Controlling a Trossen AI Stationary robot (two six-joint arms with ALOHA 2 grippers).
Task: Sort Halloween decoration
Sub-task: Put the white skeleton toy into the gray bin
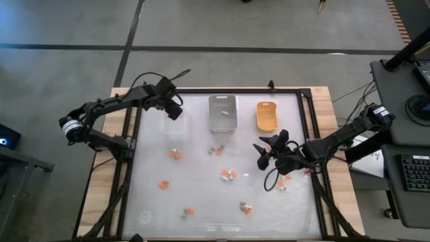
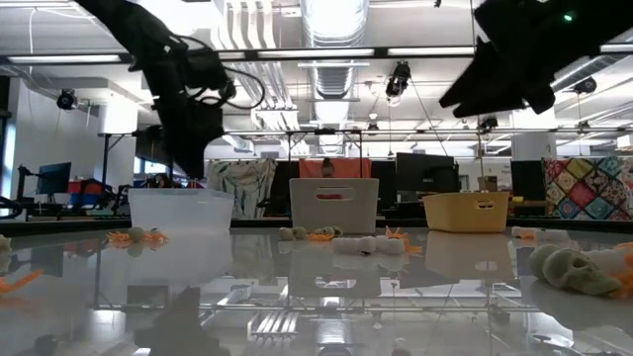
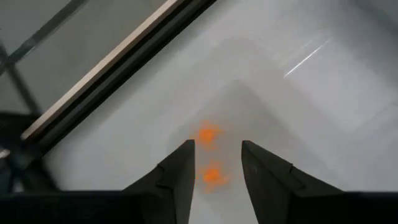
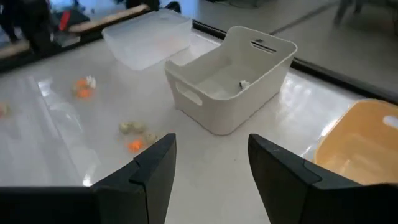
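Scattered trinkets [image 1: 229, 175] before clear tray [image 1: 172, 123], grey tray [image 1: 222, 112], orange-yellow tray [image 1: 267, 115].

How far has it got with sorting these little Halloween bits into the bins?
Barely started. Done: the grey bin holds one small pale trinket, and orange pieces lie in the clear bin. In hand: the left gripper hangs over that clear bin, fingers apart, holding nothing; the right gripper, open and empty, hovers mid-table. Left: the trinkets scattered on the table, such as one orange piece. The yellow bin looks empty.
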